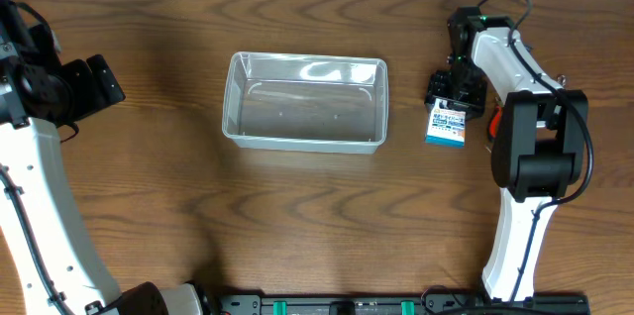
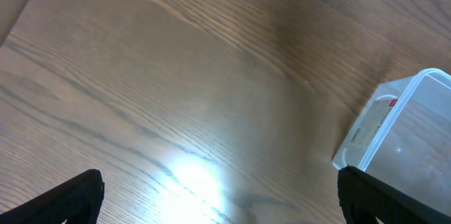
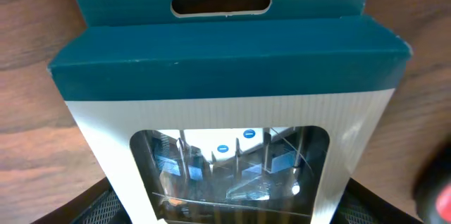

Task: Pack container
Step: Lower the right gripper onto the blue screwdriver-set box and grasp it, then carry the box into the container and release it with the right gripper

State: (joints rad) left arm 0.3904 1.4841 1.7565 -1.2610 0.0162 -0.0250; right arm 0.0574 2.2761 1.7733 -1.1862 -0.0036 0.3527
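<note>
The container (image 1: 305, 100) is a clear rectangular tub standing empty at the table's middle; one corner of it shows in the left wrist view (image 2: 402, 132). A small blue-and-white box (image 1: 447, 124) is held in my right gripper to its right. My right gripper (image 1: 455, 92) is down over the box's far end. In the right wrist view the box (image 3: 225, 97) fills the frame, and the fingers (image 3: 229, 206) grip it by both its sides. My left gripper (image 2: 222, 199) is open and empty over bare wood at the far left (image 1: 94, 82).
The right arm's black elbow joint (image 1: 535, 157) stands just right of the box. The left arm (image 1: 40, 186) runs along the table's left edge. Bare wood lies around the tub.
</note>
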